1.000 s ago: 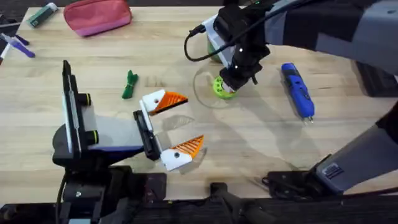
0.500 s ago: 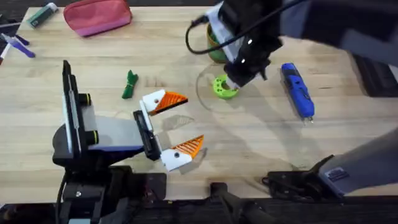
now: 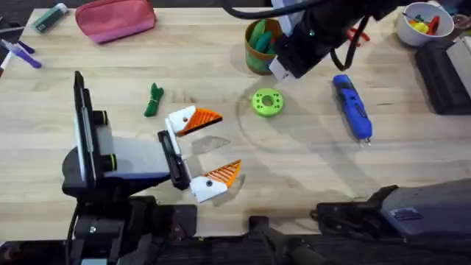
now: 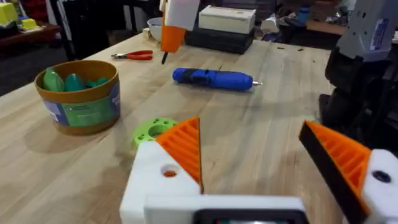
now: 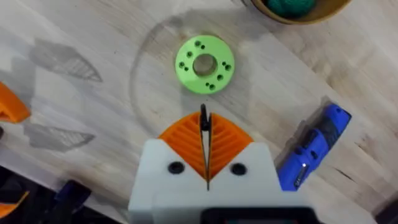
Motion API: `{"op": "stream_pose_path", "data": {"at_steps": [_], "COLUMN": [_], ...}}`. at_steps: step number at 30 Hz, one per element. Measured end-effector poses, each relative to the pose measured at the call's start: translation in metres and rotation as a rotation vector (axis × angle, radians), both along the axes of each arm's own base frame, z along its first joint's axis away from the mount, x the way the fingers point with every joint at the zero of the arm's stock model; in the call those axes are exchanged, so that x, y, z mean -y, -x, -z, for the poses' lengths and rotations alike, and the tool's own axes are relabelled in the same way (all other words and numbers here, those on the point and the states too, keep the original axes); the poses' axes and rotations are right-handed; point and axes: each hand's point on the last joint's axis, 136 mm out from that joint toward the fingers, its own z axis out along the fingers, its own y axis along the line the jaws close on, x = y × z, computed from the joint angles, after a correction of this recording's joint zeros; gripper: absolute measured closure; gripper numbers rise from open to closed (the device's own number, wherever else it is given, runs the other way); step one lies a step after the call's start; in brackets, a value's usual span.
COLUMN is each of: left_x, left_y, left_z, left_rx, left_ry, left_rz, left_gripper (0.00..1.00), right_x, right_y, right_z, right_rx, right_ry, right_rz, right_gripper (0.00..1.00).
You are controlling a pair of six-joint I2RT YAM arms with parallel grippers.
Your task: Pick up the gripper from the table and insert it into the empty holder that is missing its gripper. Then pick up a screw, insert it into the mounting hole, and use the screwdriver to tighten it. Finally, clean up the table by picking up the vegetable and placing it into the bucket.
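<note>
Shows a wooden table (image 3: 309, 169) laid out for a repair job, with the tools to the right and odd clutter at the far edge. Puts the left gripper (image 3: 228, 145) low over the near left, fingers spread wide and empty, apparently offered up as the workpiece so that its side faces the other arm. Places the right gripper (image 5: 204, 124) high over the far middle, pads pressed together on what looks like a thin dark screw (image 4: 165, 58), point hanging down.

Sets the bucket (image 3: 257, 46) just beyond that gripper, with green toys inside and room for the clean-up. Lays the screwdriver (image 3: 352, 107) flat and untouched to the right, within the right arm's reach for the tightening. Leaves a lime-green ring (image 3: 266, 101) between the bucket and the left gripper, no part of the job. Leaves the vegetable (image 3: 153, 99) lying alone on the far left, well apart from the bucket.

Finds the orange fingertip (image 4: 183, 146) seated in its white holder (image 4: 149, 180), so the fitting looks done. Reveals the mounting hole (image 4: 169, 172) in that holder with orange behind it and no screw head, unlike the dark hole on the other finger. Suggests the screw step in hand: calls for bringing the screw down square to that small hole, with a slip or a drop the main risk.
</note>
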Motion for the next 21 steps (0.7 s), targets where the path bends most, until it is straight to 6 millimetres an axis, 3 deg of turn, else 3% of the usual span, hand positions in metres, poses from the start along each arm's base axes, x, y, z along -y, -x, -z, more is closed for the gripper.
{"op": "stream_pose_path", "data": {"at_steps": [8, 13, 21], "left_x": [0.000, 0.000, 0.000], "left_y": [0.000, 0.000, 0.000], "left_z": [0.000, 0.000, 0.000], "left_rx": [0.000, 0.000, 0.000], "left_ry": [0.000, 0.000, 0.000], "left_rz": [0.000, 0.000, 0.000], "left_gripper": [0.015, 0.015, 0.014], "right_x": [-0.005, -0.019, -0.048], "right_y": [0.012, 0.023, 0.032], "right_z": [-0.030, -0.053, -0.068], "right_rx": [0.038, 0.074, 0.092], "right_ry": [0.040, 0.031, 0.039], "right_rz": [-0.050, -0.123, -0.245], "right_gripper": [0.995, 0.995, 0.995]}}
